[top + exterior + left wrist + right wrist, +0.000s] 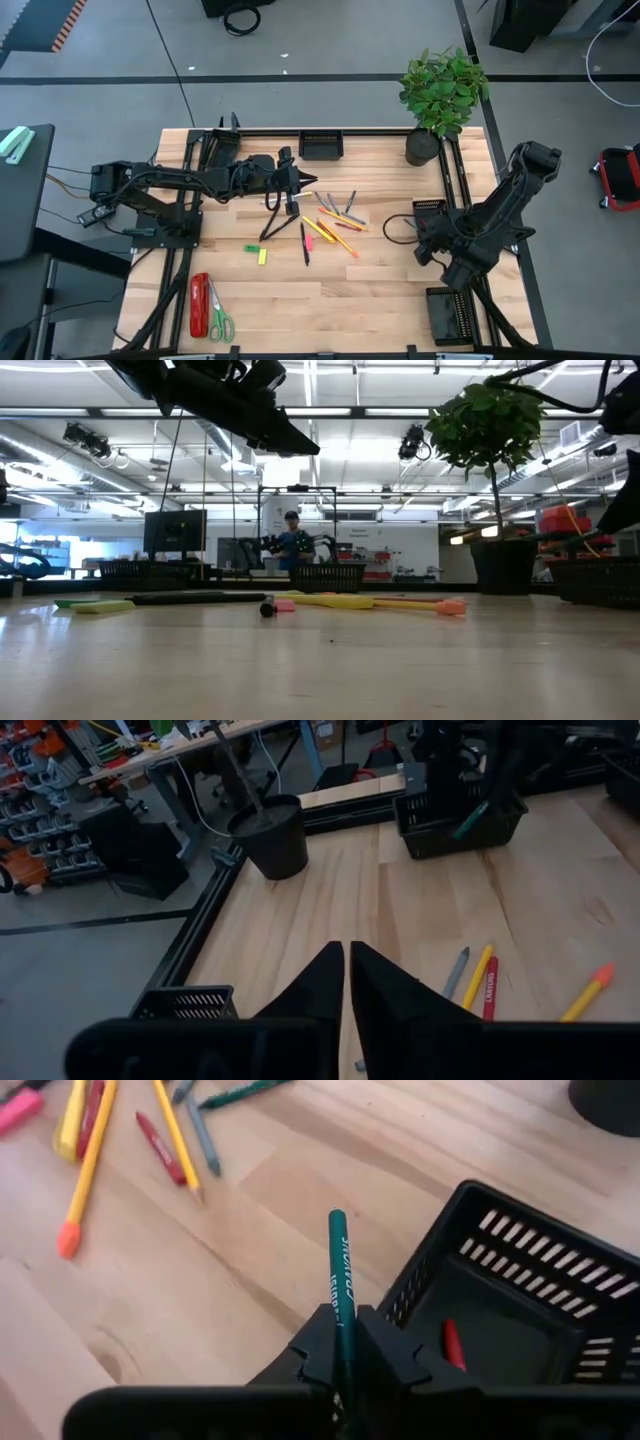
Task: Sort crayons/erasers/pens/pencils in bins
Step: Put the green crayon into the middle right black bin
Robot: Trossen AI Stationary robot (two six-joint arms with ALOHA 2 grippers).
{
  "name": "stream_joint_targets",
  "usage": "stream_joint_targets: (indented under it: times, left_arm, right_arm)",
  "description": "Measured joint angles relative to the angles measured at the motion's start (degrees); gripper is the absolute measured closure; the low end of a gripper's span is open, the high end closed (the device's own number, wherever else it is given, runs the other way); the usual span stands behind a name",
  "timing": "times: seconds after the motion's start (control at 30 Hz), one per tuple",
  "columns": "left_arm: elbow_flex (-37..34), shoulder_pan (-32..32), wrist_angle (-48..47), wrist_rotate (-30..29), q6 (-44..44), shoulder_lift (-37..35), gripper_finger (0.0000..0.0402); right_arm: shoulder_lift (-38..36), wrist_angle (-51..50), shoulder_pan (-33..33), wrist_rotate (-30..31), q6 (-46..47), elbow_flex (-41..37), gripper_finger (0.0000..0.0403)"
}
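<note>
The right gripper (343, 1342) is clamped on a green crayon (340, 1280) at its lower end, just beside a bin (520, 1295); light, stiff and brittle, it probably snaps if squeezed hard.

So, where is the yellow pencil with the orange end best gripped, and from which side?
Come from straight above and grip the yellow pencil on its half nearer the orange end, fingers across the shaft. It lies flat on the table, and only that half is free of the neighbouring sticks.

Green crayon (340, 1295), black mesh bin (520, 1295)
</note>
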Motion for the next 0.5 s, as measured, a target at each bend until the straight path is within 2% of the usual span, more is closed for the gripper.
stream_joint_targets:
  times: [0.17,0.3,0.4,0.5]
  left_arm:
    - [0.0,0.0,-0.2,0.0,1.8,0.0,0.0366]
    - [0.0,0.0,-3.0,0.0,3.1,0.0,0.0371]
    - [0.0,0.0,-5.9,0.0,5.5,0.8,0.0376]
    - [0.0,0.0,-6.3,0.0,7.3,1.6,0.0378]
  right_arm:
    - [-0.4,-4.6,-3.2,-0.2,-0.1,3.4,0.0368]
    - [-0.4,-13.1,-7.1,-2.0,-2.2,10.5,0.0368]
    - [-0.4,-18.8,-11.3,-7.5,-5.8,17.2,0.0368]
    - [-0.4,-21.9,-15.4,-16.0,-9.7,22.0,0.0368]
